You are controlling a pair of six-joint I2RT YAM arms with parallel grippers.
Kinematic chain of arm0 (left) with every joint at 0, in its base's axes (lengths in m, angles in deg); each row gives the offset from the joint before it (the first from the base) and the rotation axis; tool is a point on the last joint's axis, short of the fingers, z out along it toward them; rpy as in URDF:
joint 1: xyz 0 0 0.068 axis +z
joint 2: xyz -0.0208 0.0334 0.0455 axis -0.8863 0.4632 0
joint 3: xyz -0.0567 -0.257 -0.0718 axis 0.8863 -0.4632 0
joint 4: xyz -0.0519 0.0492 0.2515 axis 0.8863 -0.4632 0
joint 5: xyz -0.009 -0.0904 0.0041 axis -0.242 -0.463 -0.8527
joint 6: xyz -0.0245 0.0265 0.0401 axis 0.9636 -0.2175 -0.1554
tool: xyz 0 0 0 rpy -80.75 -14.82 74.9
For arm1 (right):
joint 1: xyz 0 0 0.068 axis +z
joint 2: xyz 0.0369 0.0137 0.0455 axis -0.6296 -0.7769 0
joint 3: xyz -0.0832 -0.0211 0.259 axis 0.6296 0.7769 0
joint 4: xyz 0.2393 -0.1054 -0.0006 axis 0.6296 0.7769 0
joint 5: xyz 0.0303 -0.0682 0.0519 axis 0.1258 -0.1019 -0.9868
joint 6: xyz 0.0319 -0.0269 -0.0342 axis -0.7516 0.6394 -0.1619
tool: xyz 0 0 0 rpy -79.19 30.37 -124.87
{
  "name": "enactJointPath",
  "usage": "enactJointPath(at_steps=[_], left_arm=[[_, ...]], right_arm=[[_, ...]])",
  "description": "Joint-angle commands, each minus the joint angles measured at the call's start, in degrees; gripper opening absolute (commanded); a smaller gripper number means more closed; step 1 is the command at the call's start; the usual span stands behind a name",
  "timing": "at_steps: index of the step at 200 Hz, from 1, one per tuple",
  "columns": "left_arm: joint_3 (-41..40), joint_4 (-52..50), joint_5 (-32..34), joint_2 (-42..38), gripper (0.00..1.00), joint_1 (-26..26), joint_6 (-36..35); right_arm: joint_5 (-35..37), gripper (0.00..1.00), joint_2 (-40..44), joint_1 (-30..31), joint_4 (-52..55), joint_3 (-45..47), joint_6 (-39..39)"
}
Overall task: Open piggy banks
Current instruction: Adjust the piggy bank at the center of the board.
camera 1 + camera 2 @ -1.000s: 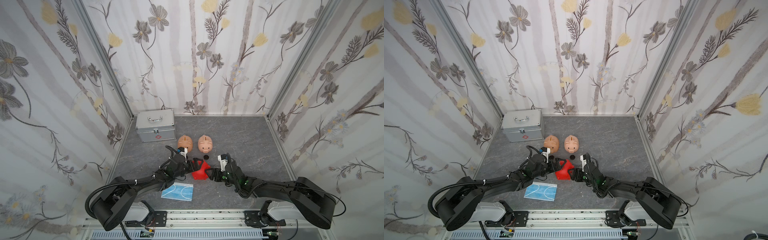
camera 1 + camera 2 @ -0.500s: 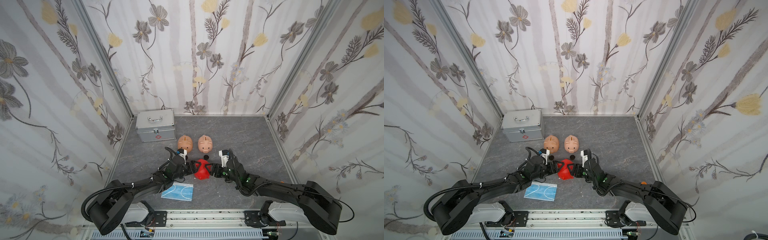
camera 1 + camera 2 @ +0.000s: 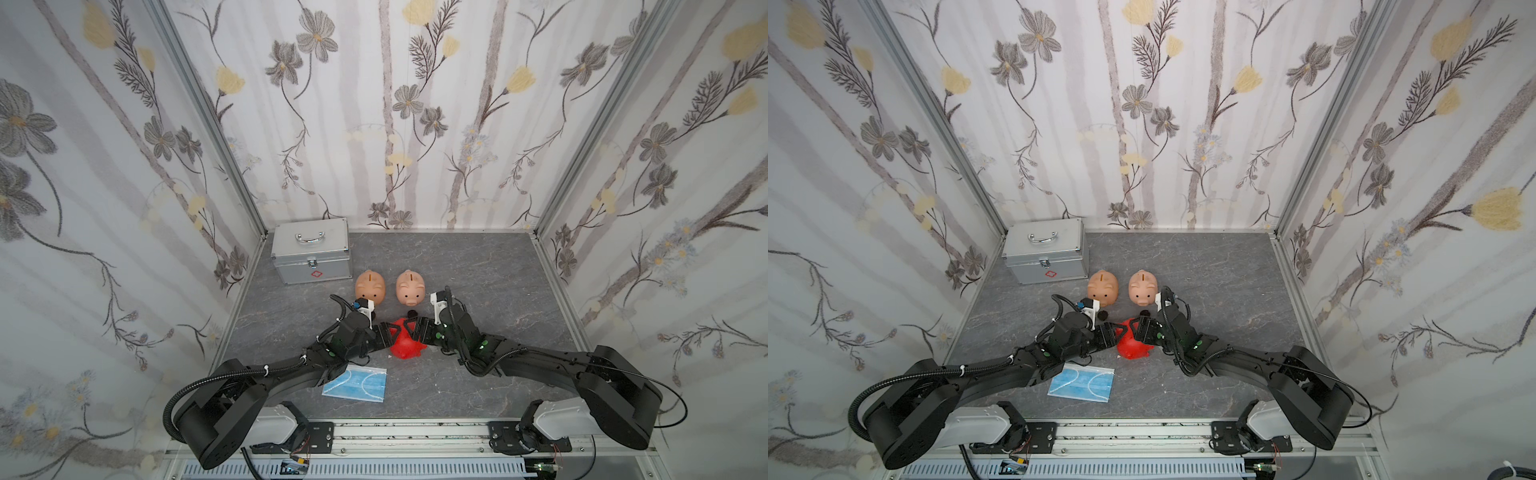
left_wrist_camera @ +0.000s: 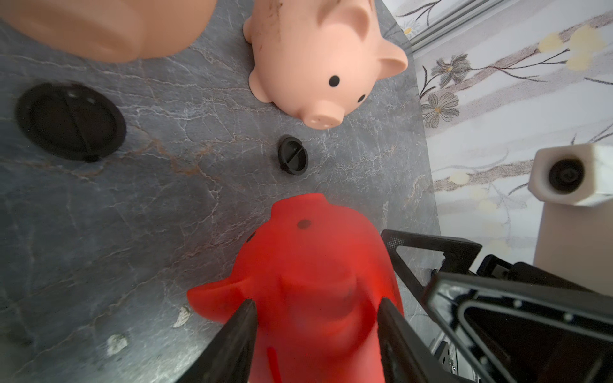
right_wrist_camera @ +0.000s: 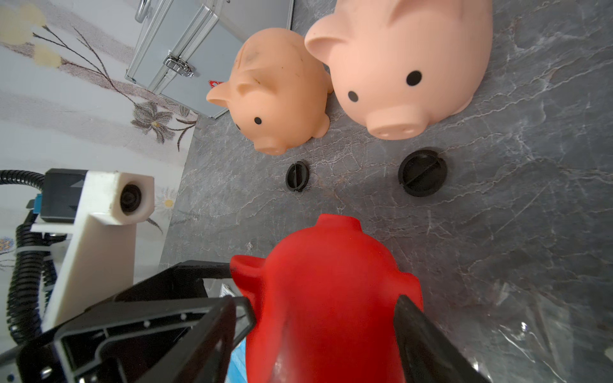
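Wrist views: left claw [image 4: 316,302] clamped red pig [image 4: 311,252]; right claw [image 5: 316,300] gripped it too, at near centre of counter [image 4: 99,215].

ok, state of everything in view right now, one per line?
left gripper: shut on red piggy bank
right gripper: shut on red piggy bank
red piggy bank: gripped from both sides, plug not in view
left peach piggy bank: upright, belly hidden
right peach piggy bank: upright, belly hidden
black plugs: loose on table, one in front of each peach piggy bank
silver case: lid shut
face mask: flat on table
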Motion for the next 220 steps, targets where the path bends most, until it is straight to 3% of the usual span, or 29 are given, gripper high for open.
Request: enactJointPath(at_steps=[1, 58, 117, 220], left_arm=[[0.3, 0.9, -0.3, 0.3, 0.58, -0.2, -0.1], [0.3, 1.1, -0.2, 0.6, 0.58, -0.3, -0.1], [0.5, 1.0, -0.2, 0.9, 0.58, -0.4, -0.1], [1.0, 1.2, -0.3, 1.6, 0.56, -0.7, -0.1]], right_arm=[[-0.6, 0.77, -1.0, 0.1, 2.9, -1.0, -0.7], [1.4, 0.77, -1.4, 0.2, 6.7, -2.0, -0.7], [6.7, 0.78, 5.9, 1.4, 7.5, -0.1, 0.9], [2.9, 0.87, -0.9, 1.8, 10.6, -3.4, 0.3]])
